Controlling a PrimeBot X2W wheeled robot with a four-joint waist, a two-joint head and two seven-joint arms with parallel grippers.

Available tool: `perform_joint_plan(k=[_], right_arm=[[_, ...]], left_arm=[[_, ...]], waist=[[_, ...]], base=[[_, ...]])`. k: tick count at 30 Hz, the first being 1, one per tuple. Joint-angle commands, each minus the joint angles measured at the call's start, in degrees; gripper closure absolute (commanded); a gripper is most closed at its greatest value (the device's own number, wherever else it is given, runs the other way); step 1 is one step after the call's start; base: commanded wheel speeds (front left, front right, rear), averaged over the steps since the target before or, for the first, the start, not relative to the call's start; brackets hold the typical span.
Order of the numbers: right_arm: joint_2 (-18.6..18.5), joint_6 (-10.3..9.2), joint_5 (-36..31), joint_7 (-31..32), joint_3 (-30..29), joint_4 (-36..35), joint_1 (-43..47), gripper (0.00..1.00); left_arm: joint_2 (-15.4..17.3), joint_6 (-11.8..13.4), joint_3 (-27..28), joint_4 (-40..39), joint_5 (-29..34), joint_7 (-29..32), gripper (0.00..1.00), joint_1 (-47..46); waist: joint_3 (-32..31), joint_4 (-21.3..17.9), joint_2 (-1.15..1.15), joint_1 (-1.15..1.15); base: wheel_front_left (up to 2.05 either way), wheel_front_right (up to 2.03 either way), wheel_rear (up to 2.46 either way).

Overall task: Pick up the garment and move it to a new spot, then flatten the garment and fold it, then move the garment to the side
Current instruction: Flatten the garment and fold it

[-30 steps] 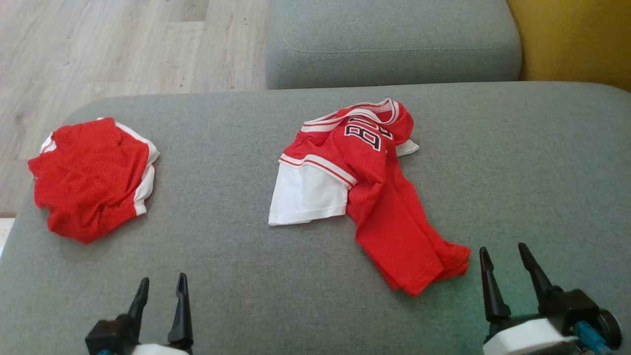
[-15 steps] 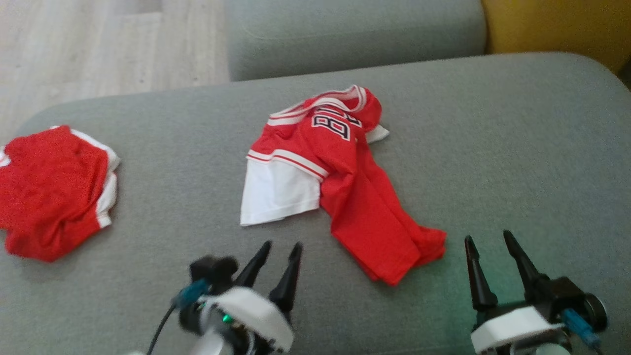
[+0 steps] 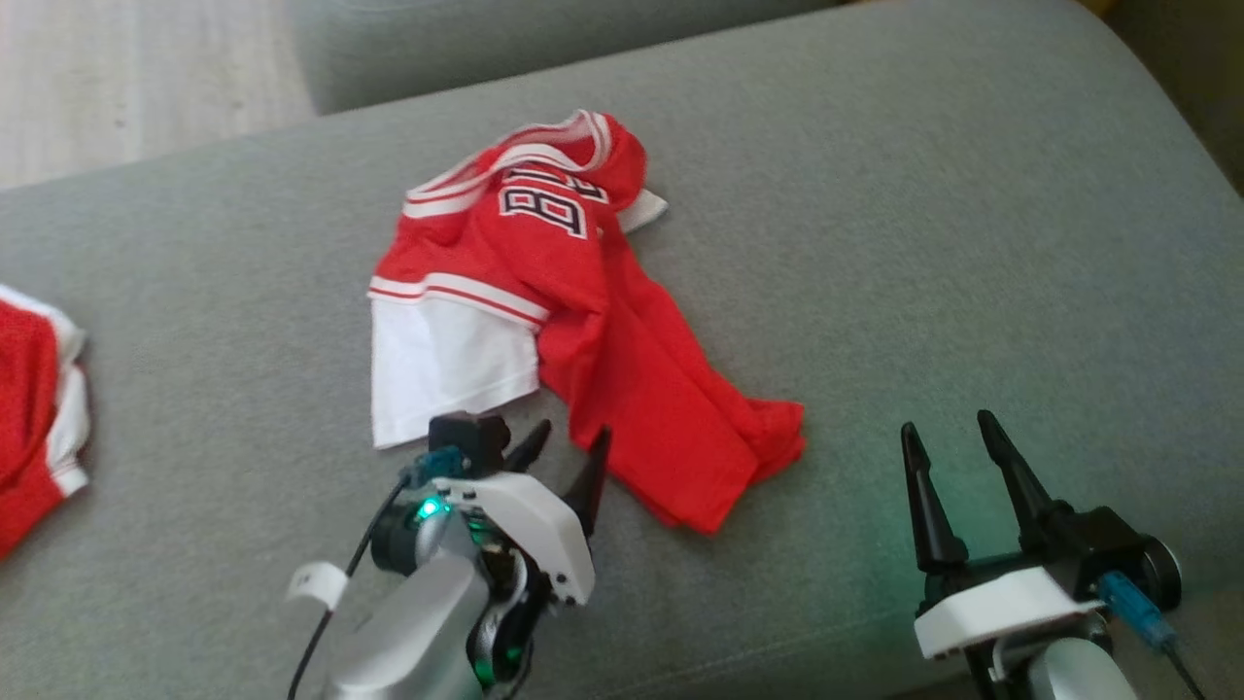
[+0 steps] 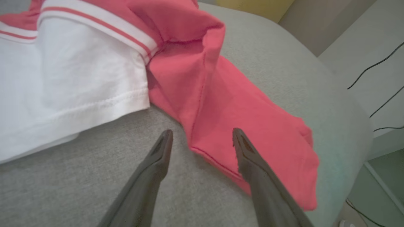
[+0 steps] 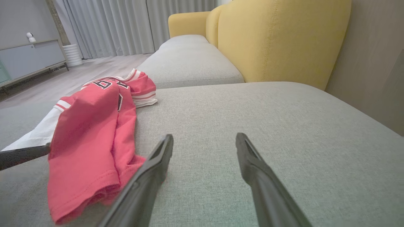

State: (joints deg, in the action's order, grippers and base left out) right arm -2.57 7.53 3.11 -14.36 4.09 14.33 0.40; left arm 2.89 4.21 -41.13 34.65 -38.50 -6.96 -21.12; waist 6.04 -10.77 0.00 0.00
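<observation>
The grey sofa cushion [image 3: 972, 243] is carrying everything. It is offering broad bare fabric right of the garment before rounding off at its far right edge. Wooden floor [image 3: 117, 78] is showing beyond its far left edge. The red and white jersey [image 3: 544, 292] is lying crumpled near the middle of the cushion, with the collar far, the red body trailing near and right, and a white sleeve spreading left. A second red garment [image 3: 29, 408] is sitting well apart at the left, so that side is giving less room.

The work is looking to be at its first step, the pick-up, with nothing lifted yet. The left pincer [image 3: 573, 435] is hovering wide, its fingers straddling the near hem of the red body just beside the white sleeve. Whether they are touching cloth I cannot tell. The right pincer [image 3: 946, 423] is waiting wide too, right of the jersey's near corner and apart from it.

Next, the left pincer is probably needing to dip and close on that hem fold, gathering cloth rather than digging into the cushion.
</observation>
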Motion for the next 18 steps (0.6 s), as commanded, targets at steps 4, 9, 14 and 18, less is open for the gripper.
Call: perform_joint_plan(k=[4,9,14,18], right_arm=[[-0.31,-0.04,1.02,-0.63,1.81,-1.80,-3.32,0.00],[-0.31,-0.04,1.46,-0.63,1.80,-1.80,-3.57,0.00],[-0.31,-0.04,1.97,-0.63,1.00,-1.65,-3.31,0.00],[-0.31,-0.04,2.20,-0.63,0.22,-1.63,-2.36,0.00]], left_arm=[[-0.01,0.92,0.23,3.60,-0.68,-2.28,0.00,-5.93],[-0.01,-0.50,-1.91,6.41,-3.10,-3.07,1.00,-8.24],[-0.01,-1.27,-2.70,7.80,-4.87,-4.43,1.00,-9.47],[1.40,-1.98,-1.37,4.81,-6.60,-4.72,1.00,-8.10]], waist=[[1.83,-2.11,0.00,0.00],[2.43,-2.37,0.00,0.00],[1.91,-1.27,0.00,0.00],[0.82,0.13,0.00,0.00]], base=[[0.00,0.00,0.00],[0.00,0.00,0.00],[0.00,0.00,0.00],[0.00,0.00,0.00]])
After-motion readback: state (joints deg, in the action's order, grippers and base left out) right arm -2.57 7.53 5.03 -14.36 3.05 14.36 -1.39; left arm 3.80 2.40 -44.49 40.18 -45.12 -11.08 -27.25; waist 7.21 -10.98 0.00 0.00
